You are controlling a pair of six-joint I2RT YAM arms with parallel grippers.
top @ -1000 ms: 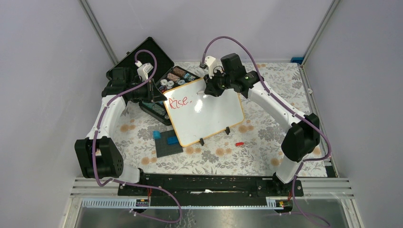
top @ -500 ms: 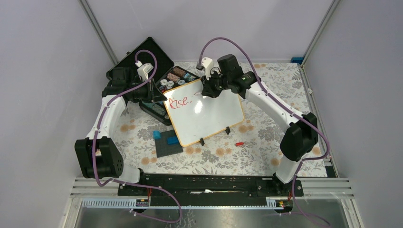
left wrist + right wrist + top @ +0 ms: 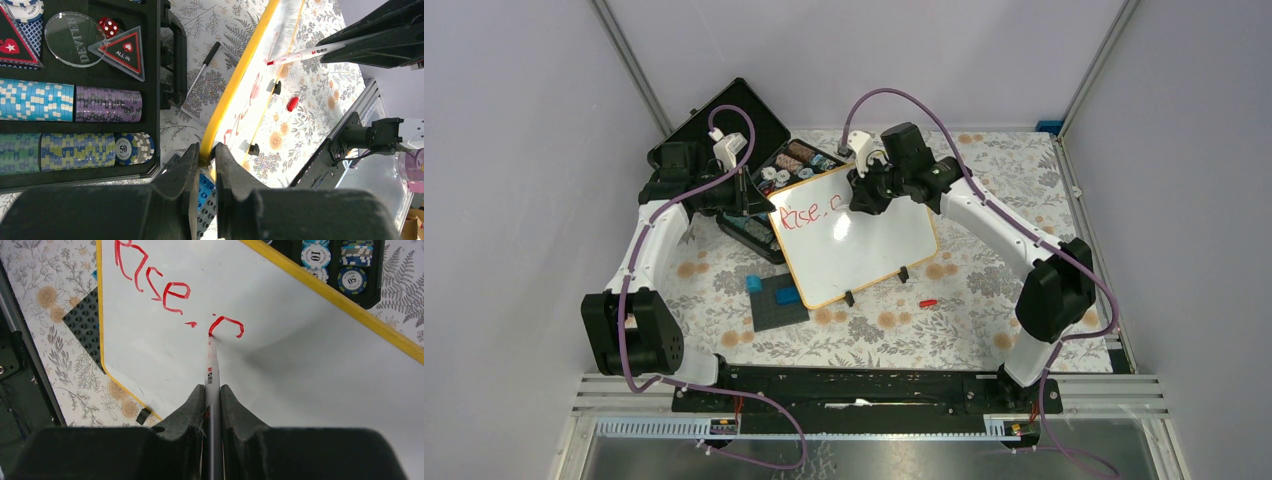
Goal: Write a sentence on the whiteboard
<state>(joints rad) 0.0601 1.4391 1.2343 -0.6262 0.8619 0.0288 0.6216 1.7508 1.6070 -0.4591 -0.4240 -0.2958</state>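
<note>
The floral tabletop carries the whiteboard at its middle. The board is turned at an angle, with its far left corner just beside the open chip case. The board does not lie flat but is propped up.

The left gripper is closed tight on the board's yellow frame at that corner, one finger on each side of the edge, which looks like bracing it for the writing. The right gripper hangs over the board's upper half, with its jaws clamped on a marker that points away from the wrist and down at the surface.

The sentence so far is one red word, "Rise", along the top of the board, followed by a small dot. Just past the dot is a short hooked curve, and the marker's tip sits at the curve's near end, touching or almost touching the white.

I judge the step in hand to be the first letter of the second word, so most of the writing is yet to come.

The next move calls for finishing this stroke with light, even pressure. The letters should match the height of "Rise" and run toward the bare right side. The left grip must hold firm so the board does not slide.
</note>
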